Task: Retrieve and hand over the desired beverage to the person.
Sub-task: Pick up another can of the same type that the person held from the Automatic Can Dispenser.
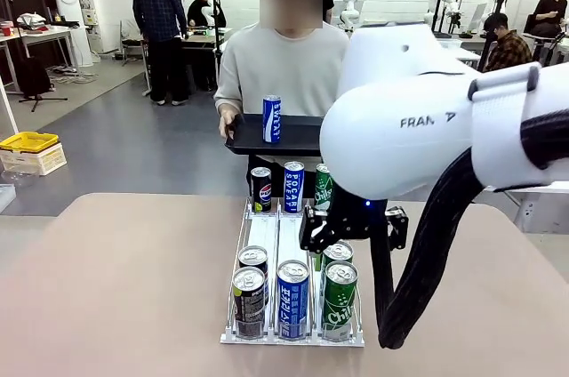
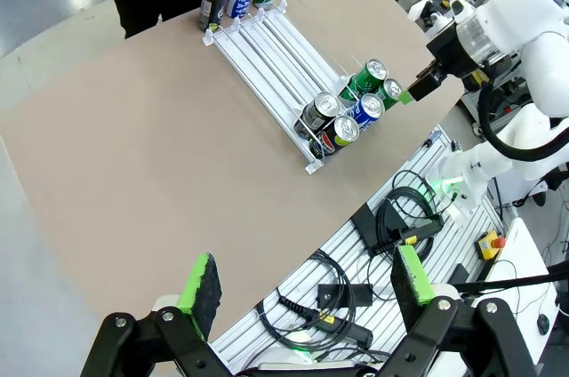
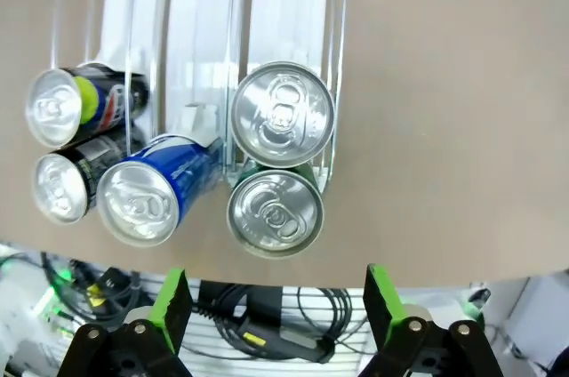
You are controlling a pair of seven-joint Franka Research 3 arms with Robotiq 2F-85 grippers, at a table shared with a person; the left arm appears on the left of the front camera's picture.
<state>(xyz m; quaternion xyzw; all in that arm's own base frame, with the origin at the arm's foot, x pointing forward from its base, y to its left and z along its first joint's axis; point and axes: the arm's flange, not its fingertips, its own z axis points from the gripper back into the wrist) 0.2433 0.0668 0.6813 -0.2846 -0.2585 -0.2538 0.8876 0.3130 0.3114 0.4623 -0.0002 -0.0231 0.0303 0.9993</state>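
Seen from my remote console, the person in a plain light grey top (image 1: 284, 70) stands at the 12 o'clock edge of the beige table (image 1: 116, 288), holding a flat black tray (image 1: 307, 135) level. A slim blue-and-white drink can (image 1: 272, 119) stands upright on it, toward the tray's 9 o'clock end. On the table, a clear three-lane plastic can rack (image 1: 283, 230) runs from 6 o'clock to 12 o'clock. At its far end three cans stand side by side, from 9 to 3 o'clock: a far black cola can (image 1: 260, 188), a far blue can (image 1: 293, 186) and a far green can (image 1: 322, 186). At the near end, the 9 o'clock lane holds two near black cans (image 1: 250, 299) one behind the other. The middle lane holds a single near blue can (image 1: 292, 299), and the 3 o'clock lane two near green cans (image 1: 339, 299). My right gripper (image 3: 277, 306) hangs above the near end of that 3 o'clock lane, its pincer spread wide and holding nothing. In its wrist view the silver tops of the two green cans sit at 12 o'clock, apart from its green pads (image 3: 171, 299). My left gripper (image 2: 307, 284) hovers off the table's edge, above a slotted metal frame strewn with black cables (image 2: 329, 306). Its pincer is likewise wide and empty, with the rack at its 1 o'clock, well apart.
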